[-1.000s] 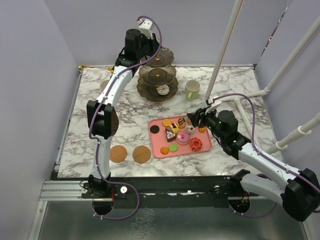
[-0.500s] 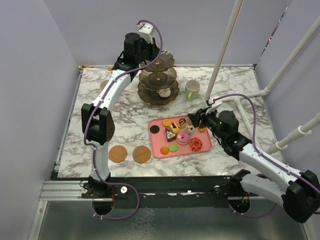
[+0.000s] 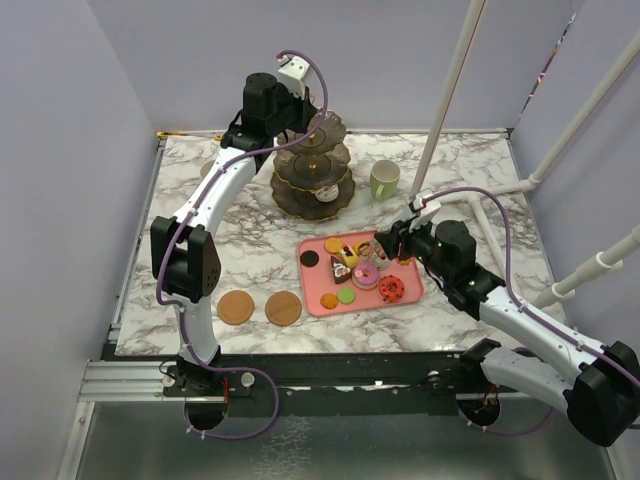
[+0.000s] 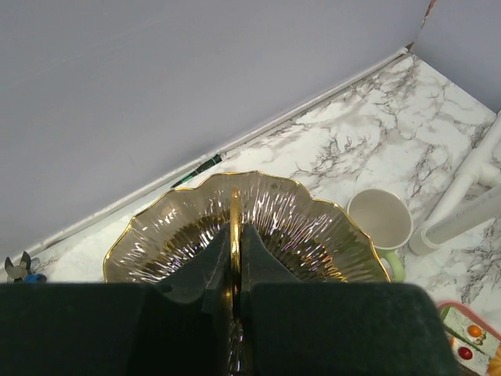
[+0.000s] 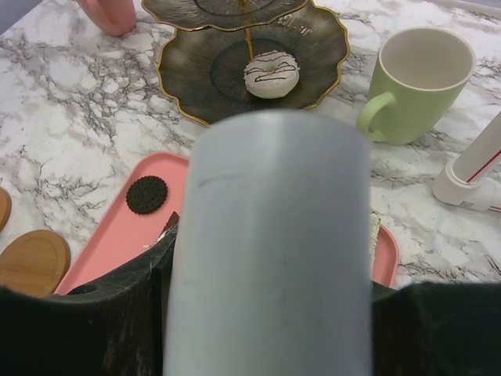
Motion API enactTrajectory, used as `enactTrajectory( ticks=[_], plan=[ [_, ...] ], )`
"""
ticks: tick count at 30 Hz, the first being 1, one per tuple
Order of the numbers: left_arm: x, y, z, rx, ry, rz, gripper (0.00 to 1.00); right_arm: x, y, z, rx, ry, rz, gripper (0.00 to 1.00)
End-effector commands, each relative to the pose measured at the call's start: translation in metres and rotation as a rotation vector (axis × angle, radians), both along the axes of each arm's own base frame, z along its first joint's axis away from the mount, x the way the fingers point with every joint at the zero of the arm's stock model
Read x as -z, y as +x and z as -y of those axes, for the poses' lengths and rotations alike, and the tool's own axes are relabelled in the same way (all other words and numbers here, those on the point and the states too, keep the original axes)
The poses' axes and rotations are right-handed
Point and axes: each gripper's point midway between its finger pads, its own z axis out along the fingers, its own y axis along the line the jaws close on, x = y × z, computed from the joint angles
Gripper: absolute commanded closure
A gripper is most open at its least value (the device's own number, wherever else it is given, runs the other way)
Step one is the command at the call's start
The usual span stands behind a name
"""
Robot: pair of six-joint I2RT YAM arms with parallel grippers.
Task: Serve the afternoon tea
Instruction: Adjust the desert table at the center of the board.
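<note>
One gold ring (image 4: 235, 205) sits clamped in left gripper (image 4: 236, 239).

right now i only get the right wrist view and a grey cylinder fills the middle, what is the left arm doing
Observer: The left fingers are closed on the gold ring atop the three-tier stand.
Operator: anything on the top tier
Observer: What shows of the top tier in the left wrist view is bare.
Operator: where are my own fingers
Observer: The top view puts the right fingers over the pink tray's far edge, toward its right end, above the pastries; whether they hold one I cannot tell.
</note>
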Motion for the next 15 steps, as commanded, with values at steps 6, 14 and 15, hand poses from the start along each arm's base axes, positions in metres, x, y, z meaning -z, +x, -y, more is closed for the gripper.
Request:
enactTrajectory(
  ticks=[6, 14, 15],
  plan=[
    [-0.047, -0.018, -0.010, -0.009, 0.026, 0.135, 0.54, 0.008, -0.010, -0.018, -0.040, -0.063, -0.008, 0.56],
    [-0.063, -0.034, -0.015, -0.017, 0.019, 0.094, 0.01, 0.010, -0.018, -0.020, -0.013, -0.113, 0.010, 0.55],
    [-0.065, -0.036, -0.017, -0.020, 0.021, 0.084, 0.01, 0.011, -0.019, -0.020, -0.007, -0.123, 0.011, 0.54]
  ],
)
